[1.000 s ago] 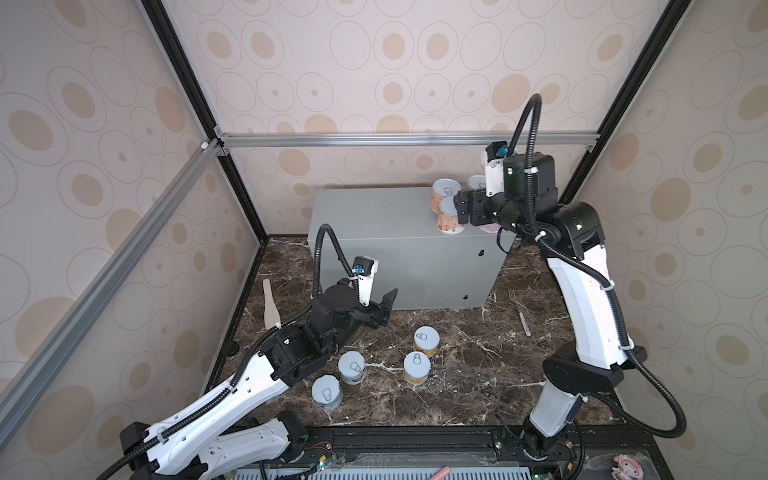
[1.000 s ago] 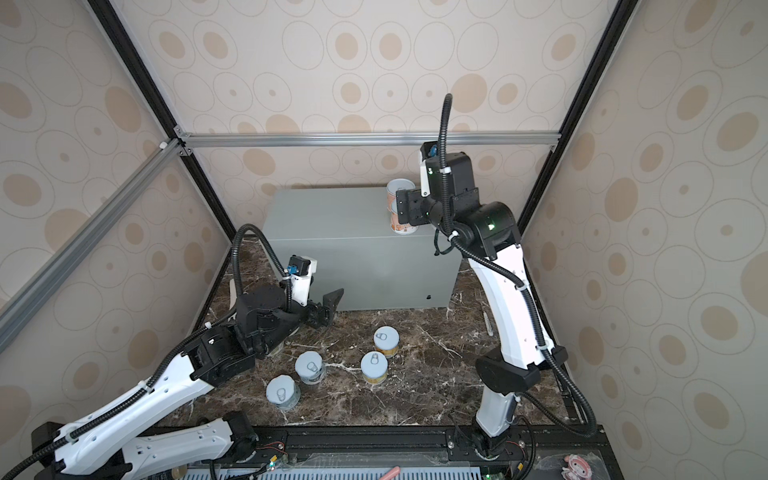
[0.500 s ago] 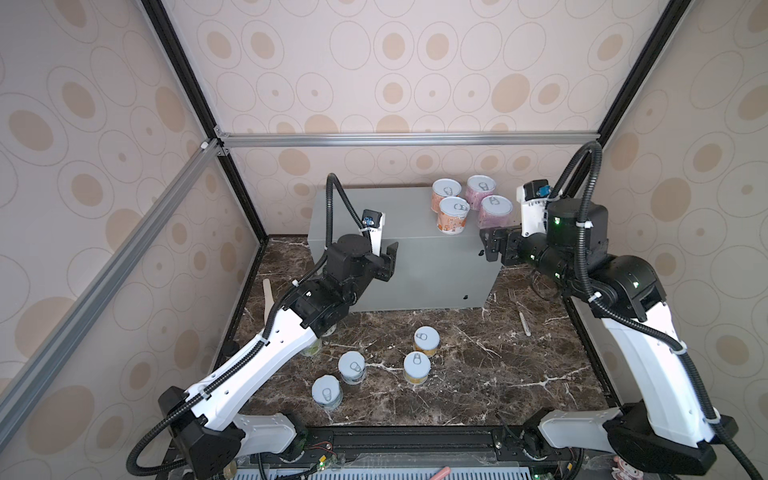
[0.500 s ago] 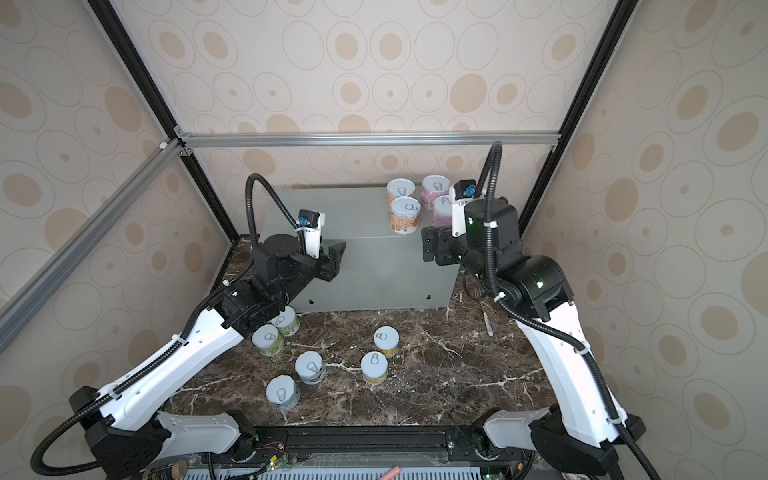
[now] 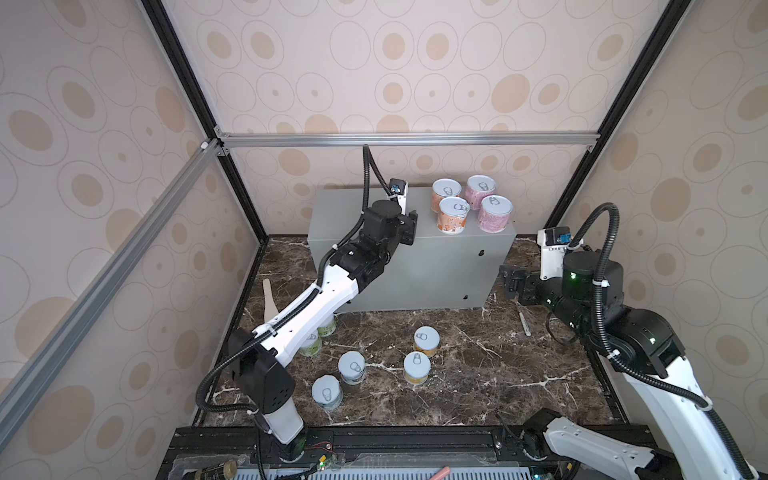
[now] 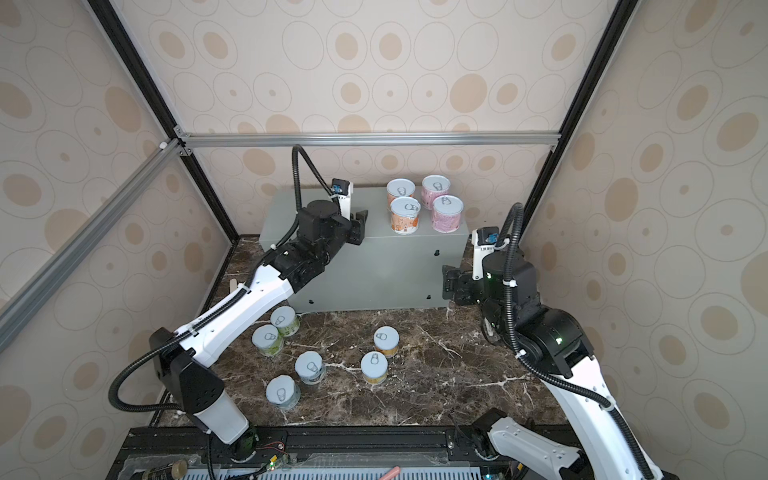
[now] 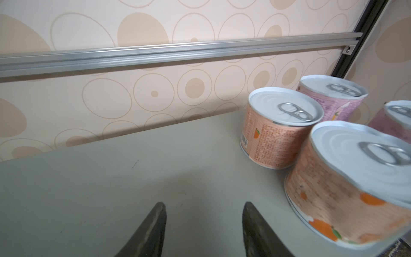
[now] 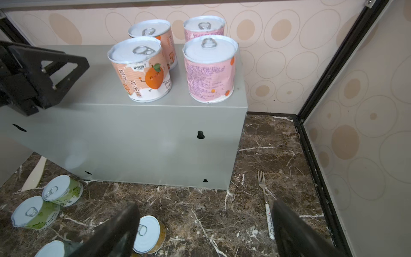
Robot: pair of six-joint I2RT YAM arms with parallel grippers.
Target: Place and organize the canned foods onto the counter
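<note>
On the right end of the grey counter (image 5: 345, 212) stand two orange cans (image 5: 454, 215) and two pink cans (image 5: 494, 212), upright and close together. On the marble in front are two green cans (image 6: 276, 330) partly under the left arm, two blue cans (image 5: 352, 368) and two yellow cans (image 5: 427, 340). My left gripper (image 5: 410, 227) (image 7: 204, 204) hovers over the counter's top, left of the orange cans (image 7: 275, 138), jaws narrowly apart and empty. My right gripper (image 5: 509, 282) (image 8: 205, 205) hangs open and empty off the counter's right front corner, above the marble.
A fork (image 5: 523, 324) lies on the marble by the counter's right end, and a wooden spatula (image 5: 270, 299) lies at the left wall. Black frame posts (image 5: 582, 178) and an aluminium rail (image 5: 407, 139) stand behind the counter. The left arm (image 5: 316, 307) spans the marble's left side.
The left arm moved forward and slightly up from in front of the counter to above the counter's top and its jaws narrowed. The right arm drew back from the cans on the counter, down to the right.
</note>
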